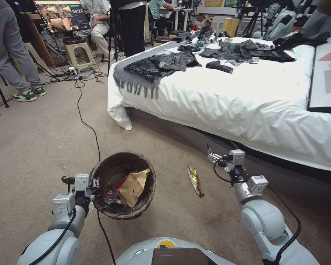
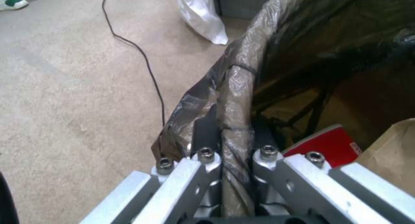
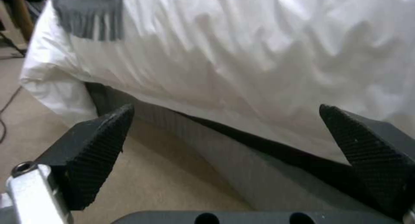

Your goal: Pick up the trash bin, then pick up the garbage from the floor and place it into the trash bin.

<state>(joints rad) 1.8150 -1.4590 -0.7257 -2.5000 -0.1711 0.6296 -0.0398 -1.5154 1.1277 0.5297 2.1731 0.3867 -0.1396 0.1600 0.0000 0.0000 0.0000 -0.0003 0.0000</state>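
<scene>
Dark plastic liner is what the left gripper [image 2: 235, 172] is pinching, jaws clamped together on the lined rim of the trash bin [image 1: 123, 186], one finger outside and one inside. The bin is sitting low in front of the robot on its left side, over the carpet [image 1: 36, 140]; I can't tell whether it's lifted clear or resting on the floor.

Inside it I'm seeing a tan paper bag [image 1: 133, 187], a small bottle [image 1: 109, 195] and something red [image 2: 328, 143] tucked beside the bag, so a good part of the pickup is looking done.

What's left, as far as I can judge: one gold snack wrapper [image 1: 195, 180] is lying on the carpet just to the right of the bin, between it and the bed [image 1: 246, 103]. I'm not spotting any other litter on the floor.

The right gripper [image 1: 211, 157] is hanging near the bed's lower edge, beyond the wrapper, jaws spread wide apart and holding nothing; the textured pads [image 3: 99, 146] are pointing at the white sheet.

Black plastic bags [image 1: 162, 64] are lying on top of the bed, and a black cable [image 1: 88, 125] is running across the carpet toward the bin
</scene>
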